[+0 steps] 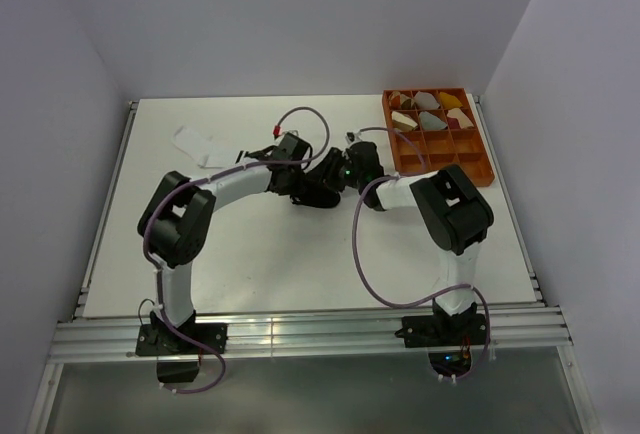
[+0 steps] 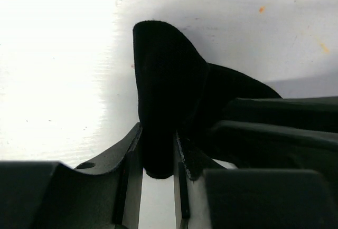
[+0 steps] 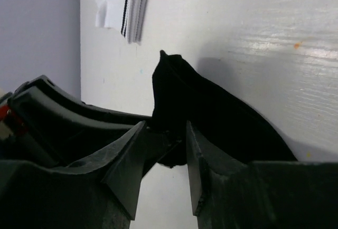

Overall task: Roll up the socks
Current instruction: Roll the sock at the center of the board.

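Note:
The black sock [image 1: 318,192] lies bunched at the middle of the table between my two grippers. My left gripper [image 2: 157,134] is shut on one fold of the black sock [image 2: 163,70], which stands up from the jaws. My right gripper [image 3: 165,126] faces it from the other side, open, with the sock's [image 3: 211,113] end lying loosely between its fingertips. In the top view the left gripper [image 1: 295,176] and the right gripper [image 1: 342,172] are almost touching. The white sock [image 1: 200,144] with two black cuff stripes lies flat at the back left, also in the right wrist view [image 3: 124,7].
An orange compartment tray [image 1: 391,129] sits at the back right with several rolled bundles [image 1: 430,109] in its far compartments. White walls close in the table on the left, back and right.

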You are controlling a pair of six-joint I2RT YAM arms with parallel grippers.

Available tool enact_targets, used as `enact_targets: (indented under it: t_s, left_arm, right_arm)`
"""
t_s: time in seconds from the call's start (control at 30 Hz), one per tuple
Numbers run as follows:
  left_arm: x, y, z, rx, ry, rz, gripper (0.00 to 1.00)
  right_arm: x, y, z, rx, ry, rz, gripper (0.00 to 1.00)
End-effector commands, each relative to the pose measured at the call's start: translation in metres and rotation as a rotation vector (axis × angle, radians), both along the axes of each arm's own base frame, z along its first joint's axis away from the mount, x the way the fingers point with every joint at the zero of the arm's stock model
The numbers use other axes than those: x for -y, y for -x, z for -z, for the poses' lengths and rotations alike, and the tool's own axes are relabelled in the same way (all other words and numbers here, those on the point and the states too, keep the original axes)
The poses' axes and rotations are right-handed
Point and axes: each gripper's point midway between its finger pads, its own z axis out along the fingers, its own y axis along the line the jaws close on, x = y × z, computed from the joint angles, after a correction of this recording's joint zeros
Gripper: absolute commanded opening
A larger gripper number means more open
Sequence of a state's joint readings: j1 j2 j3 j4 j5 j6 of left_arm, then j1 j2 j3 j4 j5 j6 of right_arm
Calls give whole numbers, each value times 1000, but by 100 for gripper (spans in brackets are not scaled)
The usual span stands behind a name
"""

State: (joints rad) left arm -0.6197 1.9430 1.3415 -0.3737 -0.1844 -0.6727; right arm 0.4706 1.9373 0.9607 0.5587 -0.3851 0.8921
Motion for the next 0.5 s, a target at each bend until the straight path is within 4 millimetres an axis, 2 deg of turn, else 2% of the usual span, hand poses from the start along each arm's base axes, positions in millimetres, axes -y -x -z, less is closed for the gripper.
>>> enact_targets:
  t_s: [0.0,0.03,0.07,0.1,0.2,0.23,0.47]
  left_arm:
    - [-4,2,0,6,-154,20,0]
    - [-6,6,8,-17,-190,29,0]
    - [-2,3,3,-5,-195,31,0]
    - [-4,7,5,-15,-237,34,0]
    - [3,7,6,-16,-290,48,0]
    - [-1,8,5,-18,-326,44,0]
    - [13,10,3,7,-399,75,0]
  right_arm:
    - [-7,-6,-11,20,-84,1,45]
    - [-8,-7,-7,17,-93,1,46]
    - [-8,-7,-8,8,-109,8,47]
    - [-10,-8,-11,24,-129,3,49]
    - [-10,-10,-4,0,-145,14,52]
    - [-9,-11,-3,-1,-140,22,52]
    - [-2,-10,0,-3,-128,31,54]
